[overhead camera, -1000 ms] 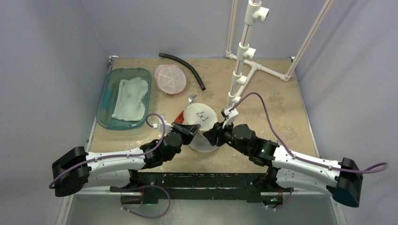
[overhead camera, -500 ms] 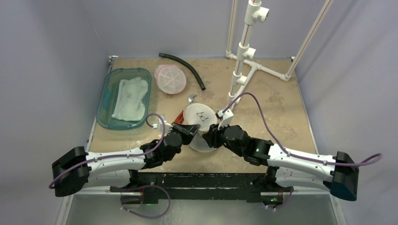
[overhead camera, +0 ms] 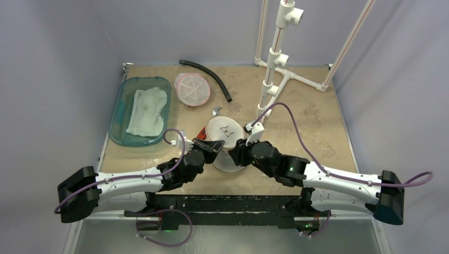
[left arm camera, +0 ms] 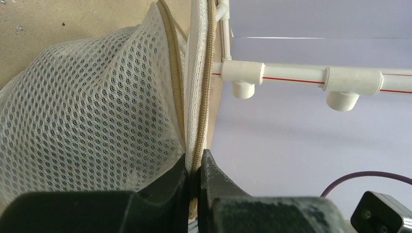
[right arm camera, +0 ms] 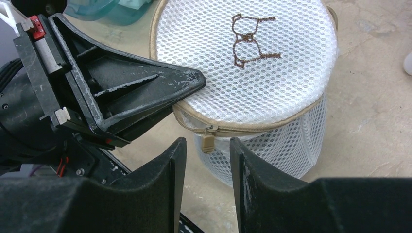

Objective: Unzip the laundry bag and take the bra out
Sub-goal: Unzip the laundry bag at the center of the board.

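The laundry bag [overhead camera: 226, 136] stands upright in the centre of the top view, with its zipper partly open. The left gripper [left arm camera: 194, 167] pinches the bag's tan rim. The right gripper [right arm camera: 206, 155] is spread apart, and the zipper pull [right arm camera: 208, 141] lies between its 2 fingers.

Around a tan, mottled tabletop [overhead camera: 317, 100], pale lavender walls [overhead camera: 63, 53] are rising at nine, twelve and three o'clock. A white PVC pipe frame with thin red stripes [overhead camera: 275, 57] is standing at one o'clock. Soft, even light is falling; a grey metal surface [overhead camera: 106, 238] is lying at six o'clock.
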You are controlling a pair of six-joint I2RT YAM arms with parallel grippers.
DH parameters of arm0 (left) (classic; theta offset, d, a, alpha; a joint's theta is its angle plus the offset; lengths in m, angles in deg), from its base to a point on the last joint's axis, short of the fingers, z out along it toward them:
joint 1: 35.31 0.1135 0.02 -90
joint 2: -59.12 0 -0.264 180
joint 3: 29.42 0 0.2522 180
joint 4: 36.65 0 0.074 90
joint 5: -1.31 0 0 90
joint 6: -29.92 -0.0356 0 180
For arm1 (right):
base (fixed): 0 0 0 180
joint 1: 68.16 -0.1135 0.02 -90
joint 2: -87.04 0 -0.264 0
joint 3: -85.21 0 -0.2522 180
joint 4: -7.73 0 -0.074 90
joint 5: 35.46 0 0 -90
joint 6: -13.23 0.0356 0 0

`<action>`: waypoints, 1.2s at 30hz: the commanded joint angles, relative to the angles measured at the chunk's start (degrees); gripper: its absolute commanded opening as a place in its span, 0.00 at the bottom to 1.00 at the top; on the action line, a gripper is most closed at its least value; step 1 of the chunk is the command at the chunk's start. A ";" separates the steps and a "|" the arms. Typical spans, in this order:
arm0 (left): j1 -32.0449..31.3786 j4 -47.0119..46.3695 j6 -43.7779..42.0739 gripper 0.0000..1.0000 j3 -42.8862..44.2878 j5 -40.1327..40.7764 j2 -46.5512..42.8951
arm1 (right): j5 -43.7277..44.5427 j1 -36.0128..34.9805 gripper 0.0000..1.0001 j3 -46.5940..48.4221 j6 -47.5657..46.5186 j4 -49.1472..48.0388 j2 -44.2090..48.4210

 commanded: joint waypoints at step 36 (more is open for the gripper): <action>0.26 1.01 0.07 0.00 -0.33 1.14 -2.55 | 4.03 -1.15 0.04 2.64 1.96 1.30 -2.11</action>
